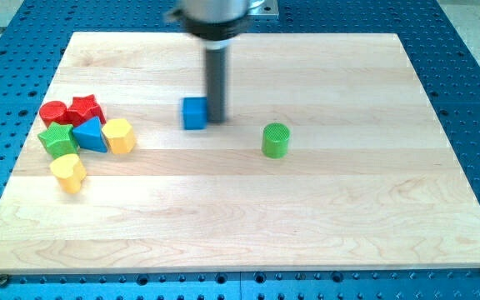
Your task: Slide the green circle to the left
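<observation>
My tip [217,117] sits just beside the blue cube [194,113], on its right. There is no claw here, only a plain rod, so nothing opens or shuts. The green circle [276,139] stands alone on the bench [323,225], off to the right of my tip and a bit nearer. I think my tip must get round to its right side first to push it left.

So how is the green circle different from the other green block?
The green circle is round like a can; the other green block has points, maybe a star. The green circle stands alone toward the view's right; the other green block is packed among coloured blocks at the view's left. My tip, beside the blue cube, touches neither. Both are green.
</observation>
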`<move>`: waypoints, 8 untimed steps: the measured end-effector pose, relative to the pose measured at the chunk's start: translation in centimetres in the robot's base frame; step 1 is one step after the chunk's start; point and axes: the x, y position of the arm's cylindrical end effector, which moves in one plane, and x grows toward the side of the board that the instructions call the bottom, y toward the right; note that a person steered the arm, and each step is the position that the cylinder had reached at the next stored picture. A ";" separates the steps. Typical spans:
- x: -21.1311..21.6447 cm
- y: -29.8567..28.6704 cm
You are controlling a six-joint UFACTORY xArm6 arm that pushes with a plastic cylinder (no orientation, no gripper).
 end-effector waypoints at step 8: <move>6.7 13.9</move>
